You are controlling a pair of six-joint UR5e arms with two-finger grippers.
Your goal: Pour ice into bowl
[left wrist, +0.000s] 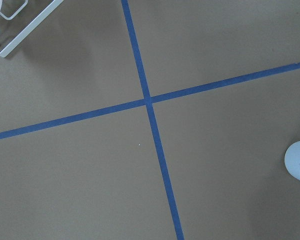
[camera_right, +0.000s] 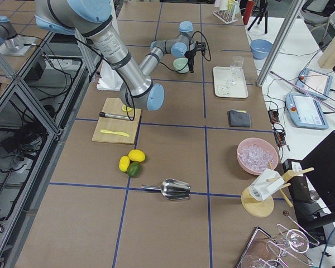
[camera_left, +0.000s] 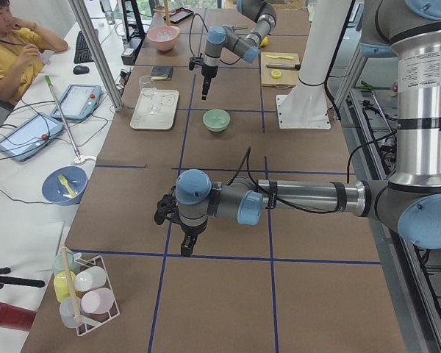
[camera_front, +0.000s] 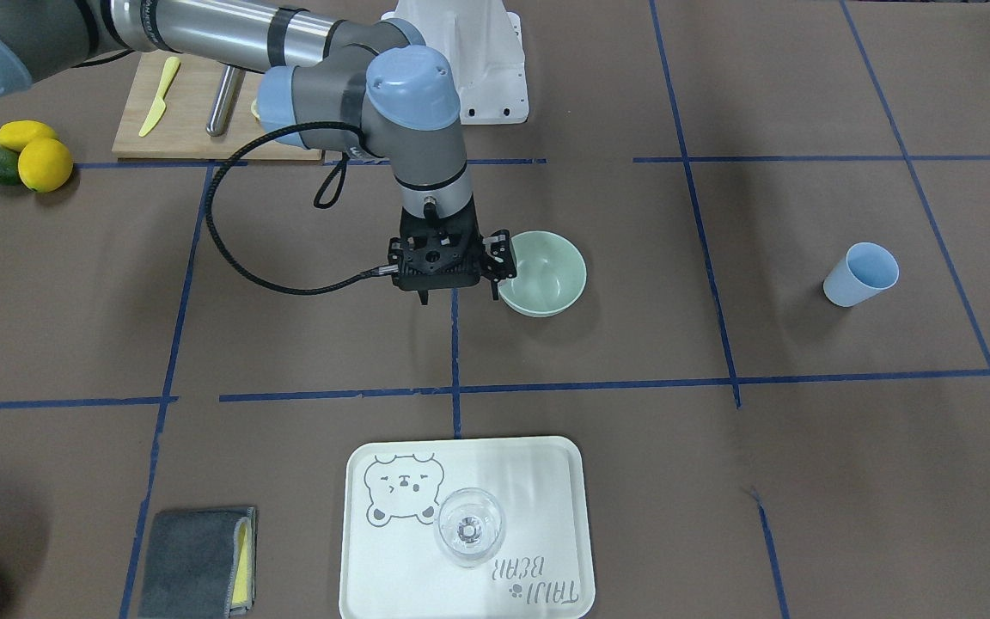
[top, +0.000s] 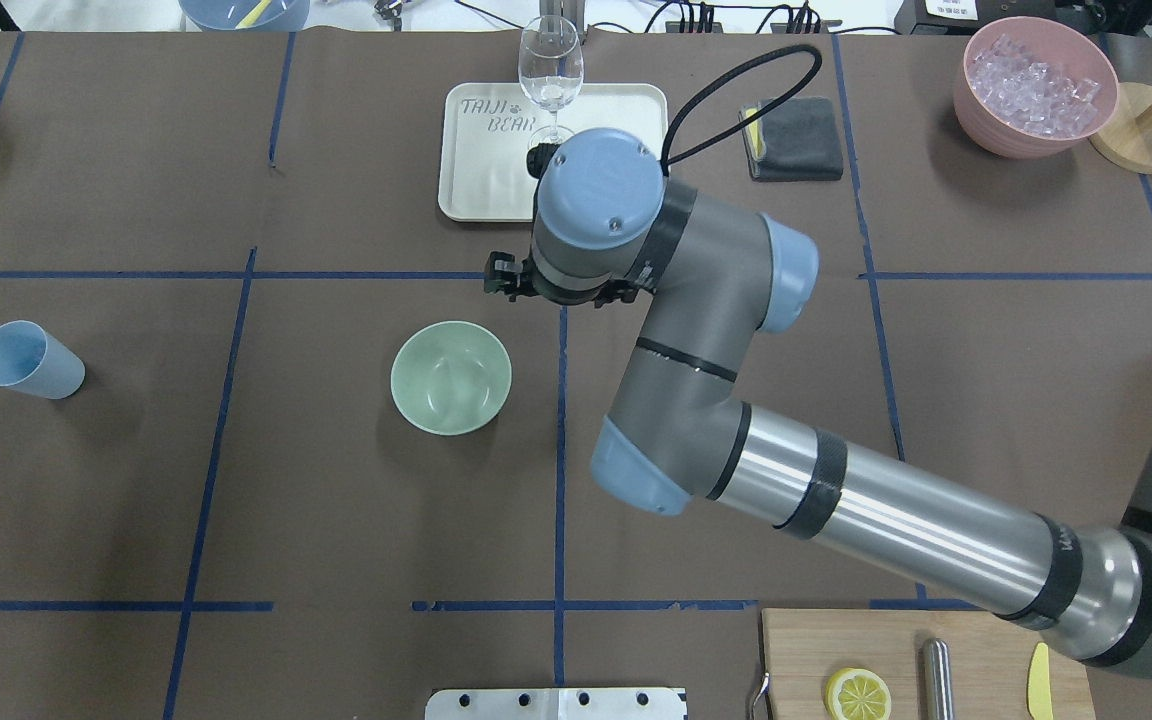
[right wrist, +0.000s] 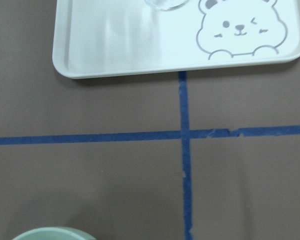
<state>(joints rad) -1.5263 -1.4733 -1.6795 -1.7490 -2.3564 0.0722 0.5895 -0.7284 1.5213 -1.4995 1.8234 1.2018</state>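
Observation:
The pale green bowl (camera_front: pixel 557 277) stands with nothing in it near the table's middle, and its rim (right wrist: pixel 50 233) just shows in the right wrist view. Just beside it, on the tray side, my right gripper (camera_front: pixel 459 297) hangs above the table, pointing down, open, with nothing between its fingers. The ice (top: pixel 1031 78) fills a pink tub (top: pixel 976 105) at the far right corner, well away from both grippers. My left gripper (camera_left: pixel 185 248) shows only in the exterior left view, low over bare table; I cannot tell whether it is open or shut.
A white bear tray (camera_front: pixel 538 481) holds a clear glass (camera_front: pixel 469 526). A light blue cup (camera_front: pixel 860 273) stands far off to one side. A metal scoop (camera_right: pixel 173 190), lemons and an avocado (camera_right: pixel 131 163), a cutting board (top: pixel 986 640) and a grey cloth (top: pixel 796 138) lie about.

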